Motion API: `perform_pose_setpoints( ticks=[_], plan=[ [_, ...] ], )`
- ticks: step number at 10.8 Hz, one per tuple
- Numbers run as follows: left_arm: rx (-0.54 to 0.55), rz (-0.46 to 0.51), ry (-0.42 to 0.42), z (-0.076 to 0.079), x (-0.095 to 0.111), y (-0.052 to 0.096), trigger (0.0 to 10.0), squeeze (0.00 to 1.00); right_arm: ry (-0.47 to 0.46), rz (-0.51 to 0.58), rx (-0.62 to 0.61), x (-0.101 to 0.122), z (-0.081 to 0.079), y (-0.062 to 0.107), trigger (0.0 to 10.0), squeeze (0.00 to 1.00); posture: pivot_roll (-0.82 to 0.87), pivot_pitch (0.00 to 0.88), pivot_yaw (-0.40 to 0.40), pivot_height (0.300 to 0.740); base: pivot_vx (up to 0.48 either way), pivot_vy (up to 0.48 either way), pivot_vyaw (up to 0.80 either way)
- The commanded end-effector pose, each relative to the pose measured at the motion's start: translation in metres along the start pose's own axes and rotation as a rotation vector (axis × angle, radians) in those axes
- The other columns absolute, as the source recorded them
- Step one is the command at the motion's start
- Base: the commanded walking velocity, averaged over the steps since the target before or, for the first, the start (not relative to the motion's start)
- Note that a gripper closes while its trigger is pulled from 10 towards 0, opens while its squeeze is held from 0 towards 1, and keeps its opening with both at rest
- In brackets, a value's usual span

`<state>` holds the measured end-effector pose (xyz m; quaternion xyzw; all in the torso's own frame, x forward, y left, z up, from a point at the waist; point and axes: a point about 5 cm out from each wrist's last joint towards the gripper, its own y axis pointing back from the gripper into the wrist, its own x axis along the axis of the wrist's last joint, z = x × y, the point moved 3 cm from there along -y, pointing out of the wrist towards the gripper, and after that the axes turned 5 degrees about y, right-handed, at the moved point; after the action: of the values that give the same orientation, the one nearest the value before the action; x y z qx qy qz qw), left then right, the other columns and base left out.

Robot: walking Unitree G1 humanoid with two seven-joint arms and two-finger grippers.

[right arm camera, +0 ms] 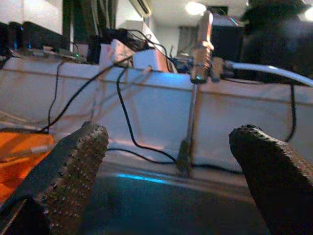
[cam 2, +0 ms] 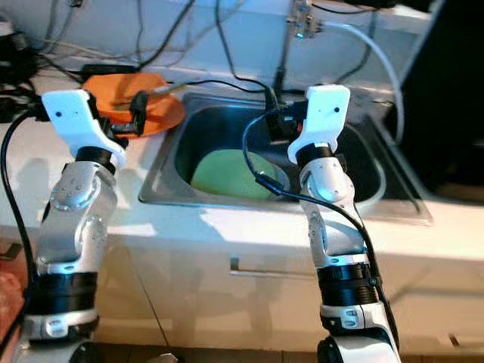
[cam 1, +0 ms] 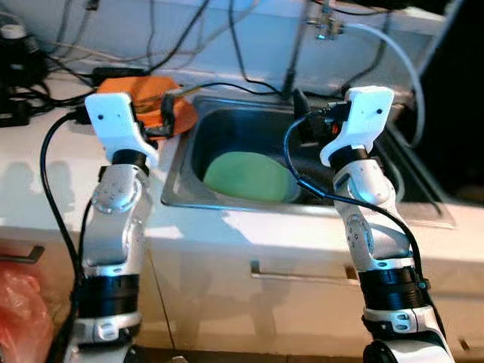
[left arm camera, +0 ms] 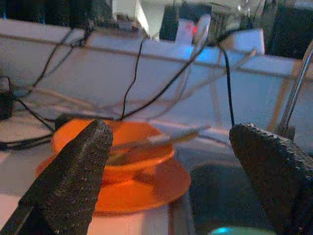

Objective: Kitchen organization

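Left wrist view shows the left gripper (left arm camera: 171, 181) wide open, empty, facing an orange bowl (left arm camera: 115, 147) on the desk (cam 1: 45, 174); the right gripper (right arm camera: 171, 181) gapes empty over the sink (cam 1: 227, 125).

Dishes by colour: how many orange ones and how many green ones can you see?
Orange: 2, a bowl sitting on a plate, beside the sink.
Green: 1, a plate lying in the sink.
Total: 3 dishes.
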<state>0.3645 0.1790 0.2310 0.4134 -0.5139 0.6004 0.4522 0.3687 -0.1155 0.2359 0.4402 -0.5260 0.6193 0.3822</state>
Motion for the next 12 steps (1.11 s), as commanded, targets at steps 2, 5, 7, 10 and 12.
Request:
perform_pose_setpoints(
  ticks=[2, 5, 7, 10, 12],
  plan=[
    [0.08, -0.045, -0.005, -0.016, -0.002, -0.009, 10.0, 0.0, -0.033, -0.02, 0.001, 0.0, 0.002, -0.002, 10.0, 0.0, -0.01, 0.043, -0.065, 0.74, 0.0, 0.0, 0.0],
    [0.191, -0.101, 0.076, -0.04, -0.008, -0.017, 10.0, 0.0, -0.052, -0.026, 0.025, 0.002, -0.002, 0.001, 10.0, 0.0, -0.02, 0.052, -0.058, 0.74, 0.0, 0.0, 0.0],
    [0.184, -0.104, 0.085, -0.039, -0.009, -0.018, 10.0, 0.0, -0.053, -0.04, 0.026, -0.002, -0.004, 0.004, 10.0, 0.0, -0.03, 0.055, -0.052, 0.74, 0.0, 0.0, 0.0],
    [0.206, -0.159, 0.153, -0.041, -0.021, -0.02, 10.0, 0.0, -0.051, -0.041, 0.037, 0.0, -0.007, 0.006, 10.0, 0.0, -0.03, 0.067, -0.052, 0.74, 0.0, 0.0, 0.0],
    [0.232, -0.176, 0.196, -0.046, -0.025, -0.022, 10.0, 0.0, -0.052, -0.039, 0.044, 0.002, -0.007, 0.008, 10.0, 0.0, -0.03, 0.076, -0.048, 0.74, 0.0, 0.0, 0.0]
  ],
)
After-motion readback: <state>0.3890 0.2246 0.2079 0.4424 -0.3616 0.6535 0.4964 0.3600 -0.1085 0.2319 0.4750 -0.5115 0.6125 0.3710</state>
